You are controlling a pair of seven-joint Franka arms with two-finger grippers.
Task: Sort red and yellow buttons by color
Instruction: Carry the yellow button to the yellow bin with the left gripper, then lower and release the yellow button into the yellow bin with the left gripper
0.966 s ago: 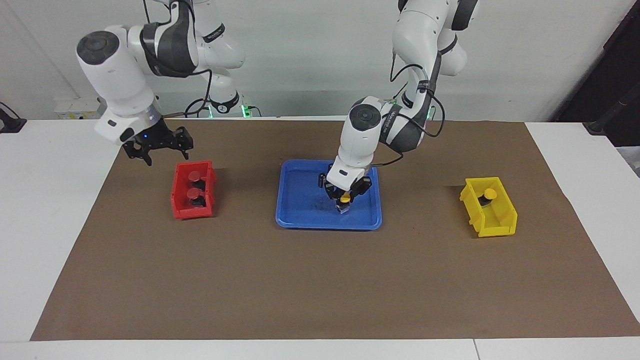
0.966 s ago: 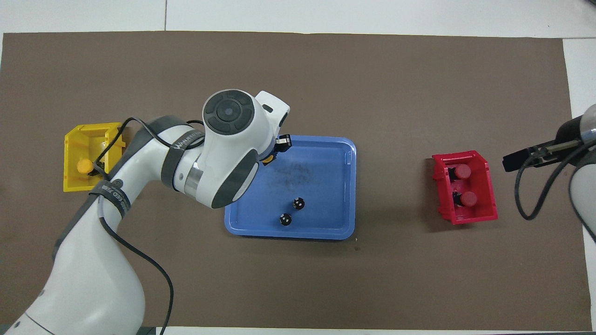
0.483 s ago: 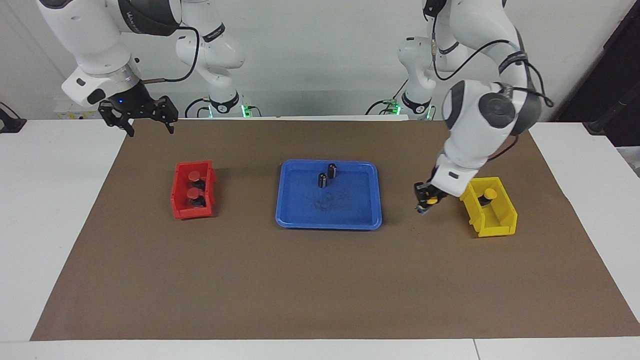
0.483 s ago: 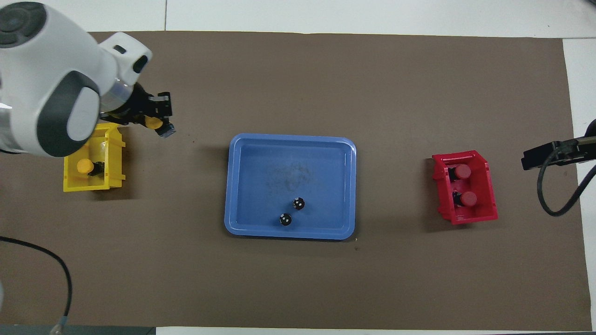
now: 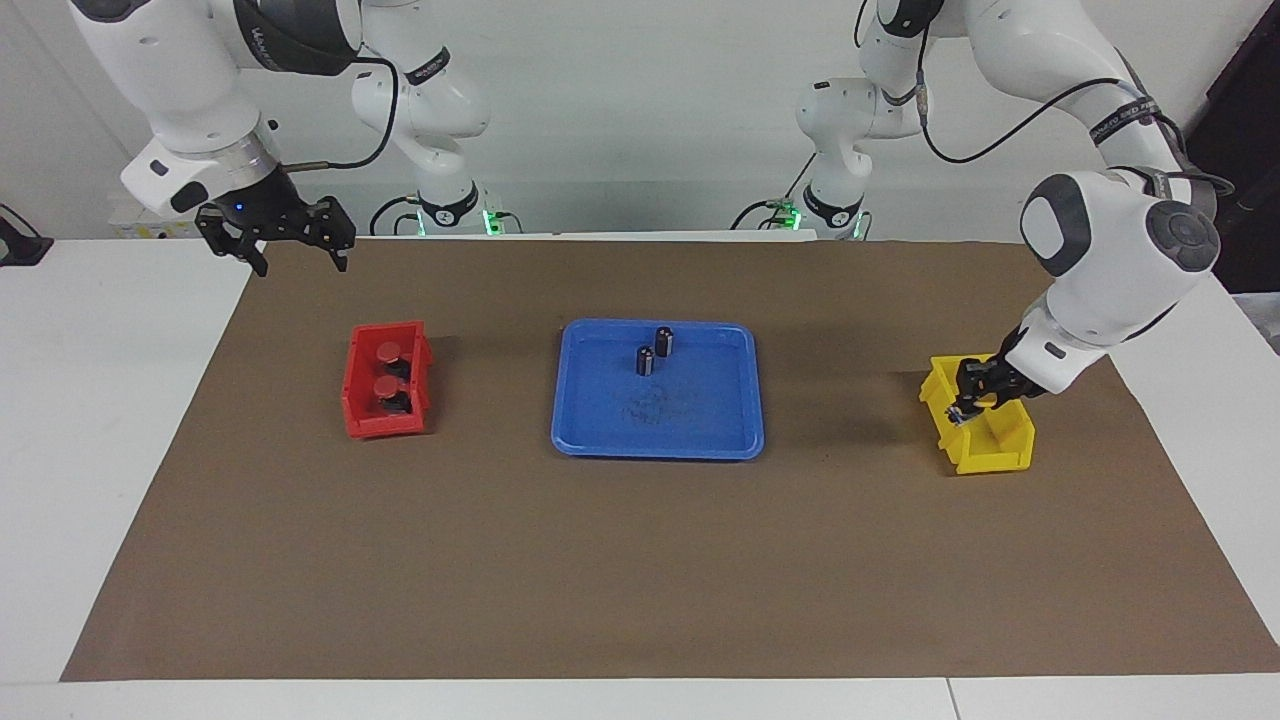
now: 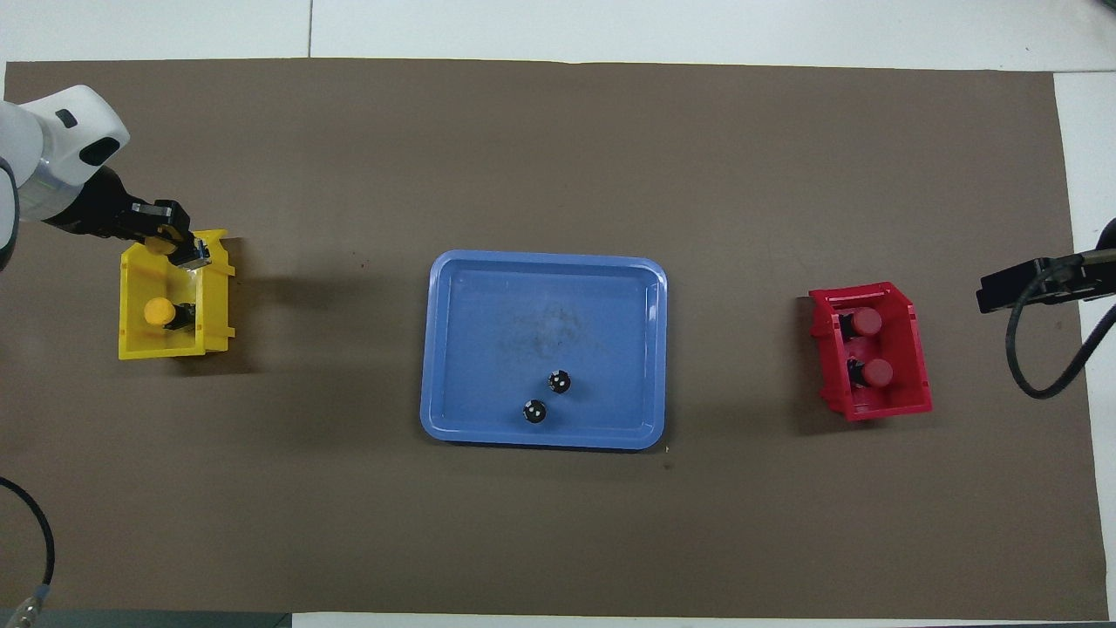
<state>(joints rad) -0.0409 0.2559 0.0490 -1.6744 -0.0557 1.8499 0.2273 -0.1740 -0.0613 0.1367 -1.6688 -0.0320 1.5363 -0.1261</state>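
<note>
My left gripper [image 5: 975, 395] is shut on a yellow button [image 6: 193, 254] and holds it low over the end of the yellow bin [image 5: 990, 455] farther from the robots; it also shows in the overhead view [image 6: 170, 242]. A second yellow button [image 6: 158, 311] lies in that bin [image 6: 214, 327]; in the facing view the gripper hides it. Two red buttons [image 5: 388, 352] [image 5: 385, 386] sit in the red bin [image 5: 360, 420], also seen from overhead [image 6: 866, 322] [image 6: 876, 373]. My right gripper [image 5: 278, 238] is open and empty, raised over the mat's edge near its base, and waits.
A blue tray [image 5: 600, 430] stands mid-table between the bins, with two plain dark cylinders [image 5: 664, 341] [image 5: 646, 360] upright in its part nearer the robots. A brown mat [image 5: 600, 560] covers the table.
My left gripper has carried the yellow button from the blue tray to over the yellow bin. My right gripper rose a little, then held still.
</note>
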